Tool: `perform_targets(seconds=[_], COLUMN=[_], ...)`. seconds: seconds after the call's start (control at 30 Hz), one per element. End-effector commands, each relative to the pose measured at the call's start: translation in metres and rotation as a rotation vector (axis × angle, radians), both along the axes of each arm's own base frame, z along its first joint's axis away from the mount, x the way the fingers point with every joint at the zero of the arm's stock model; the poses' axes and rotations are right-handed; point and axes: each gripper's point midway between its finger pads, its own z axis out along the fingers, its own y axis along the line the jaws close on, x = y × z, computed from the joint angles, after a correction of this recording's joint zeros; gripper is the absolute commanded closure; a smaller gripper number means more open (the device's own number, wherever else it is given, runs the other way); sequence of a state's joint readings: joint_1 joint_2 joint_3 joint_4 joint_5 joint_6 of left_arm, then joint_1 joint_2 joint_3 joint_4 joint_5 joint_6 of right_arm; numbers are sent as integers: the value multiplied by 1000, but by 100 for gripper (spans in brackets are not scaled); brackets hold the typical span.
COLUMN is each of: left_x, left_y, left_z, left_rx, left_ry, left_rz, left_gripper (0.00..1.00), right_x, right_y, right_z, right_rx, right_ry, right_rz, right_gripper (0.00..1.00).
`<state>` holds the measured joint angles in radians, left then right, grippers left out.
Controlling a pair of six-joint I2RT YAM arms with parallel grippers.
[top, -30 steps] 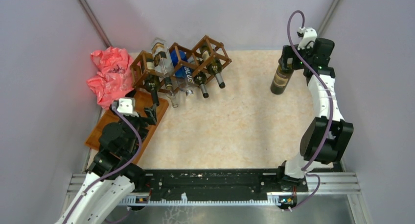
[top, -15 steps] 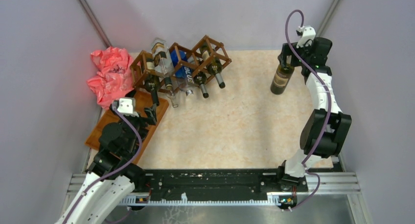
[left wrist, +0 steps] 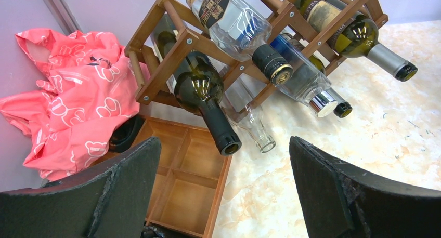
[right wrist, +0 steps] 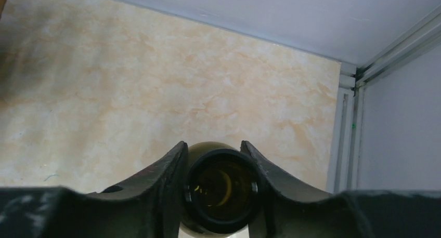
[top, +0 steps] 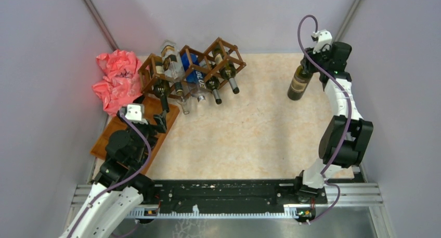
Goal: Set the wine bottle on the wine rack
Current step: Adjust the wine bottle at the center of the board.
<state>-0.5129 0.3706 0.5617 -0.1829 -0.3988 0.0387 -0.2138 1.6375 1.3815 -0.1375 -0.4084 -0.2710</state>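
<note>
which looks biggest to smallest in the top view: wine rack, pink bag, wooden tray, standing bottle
1. wine rack
2. pink bag, roughly level with the wooden tray; the left arm hides part of the tray, so no ranking between them
3. standing bottle, clearly smallest

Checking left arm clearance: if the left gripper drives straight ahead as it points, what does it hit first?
The left gripper likely meets the dark green bottle, its neck jutting from the wine rack. Depth unclear.
</note>
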Motion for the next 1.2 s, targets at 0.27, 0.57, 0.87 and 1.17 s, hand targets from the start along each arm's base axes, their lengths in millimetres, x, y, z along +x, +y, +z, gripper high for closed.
perform_targets(seconds=[0.27,0.57,0.87,1.17], left_x=[2,0,-11,-51], left_y=[-1,-10,-69,-139], left_z=[3,5,6,-3], left_rx=[-1,-19,-103,-279], left_ry=[-17,-23,-2,157], left_rz=[-8,-58,-372,-789], left_gripper=[2,2,1,1], right_x=[-17,-73,-134,-169], right_y=[8,63,120,145], right_z=[70,90,55,13], right_rx=[94,446,735,921], right_ry=[-145,-56,199,365], right_rz=[-30,76,278,380], right_gripper=[100,100,100,100])
